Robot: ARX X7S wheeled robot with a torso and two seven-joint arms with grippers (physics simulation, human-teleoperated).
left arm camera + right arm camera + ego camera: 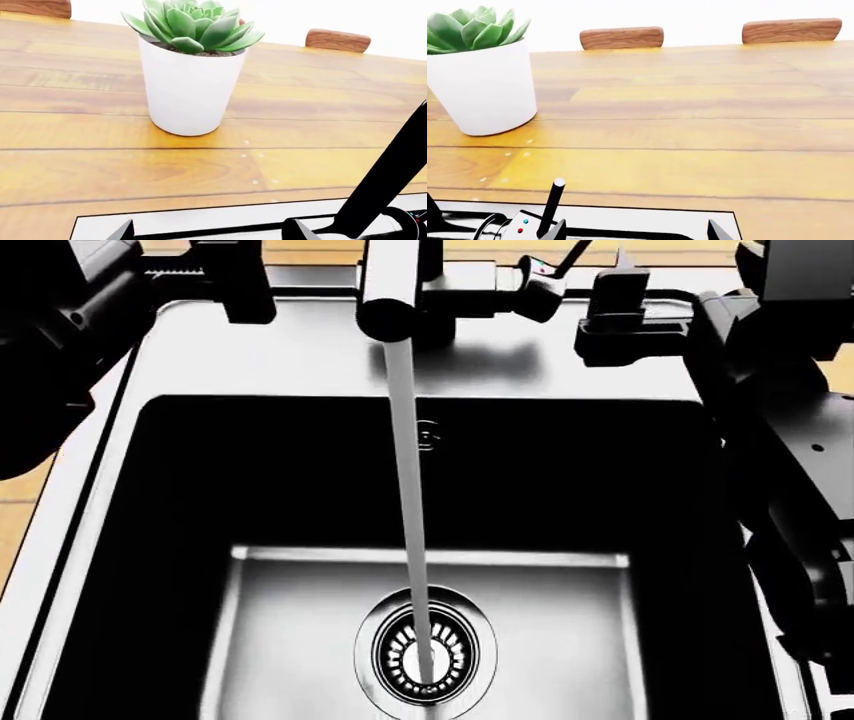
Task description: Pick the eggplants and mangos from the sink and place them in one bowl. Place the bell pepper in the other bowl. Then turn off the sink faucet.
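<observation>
The sink (pixel 160 540) fills the head view, and only its round drain (pixel 454 640) shows on the steel floor. No eggplants, mangos, bell pepper or bowls are in view. Water (pixel 411 500) pours from the black sink faucet (pixel 394 290) onto the drain. My left gripper (pixel 210 235) hovers open over the steel rim (pixel 200 220), beside the slanted spout (pixel 387 185). My right gripper (pixel 637 234) is open too, over the rim (pixel 627 217), one fingertip (pixel 557 231) next to the thin lever (pixel 552 202). Both grippers hold nothing.
Behind the sink runs a wooden counter (pixel 694 130). On it stands a white pot with a green succulent (pixel 187 85), also the pot (pixel 484 85) in the right wrist view. Brown chair backs (pixel 622 37) show beyond. Both arms flank the faucet (pixel 80 310) (pixel 787 370).
</observation>
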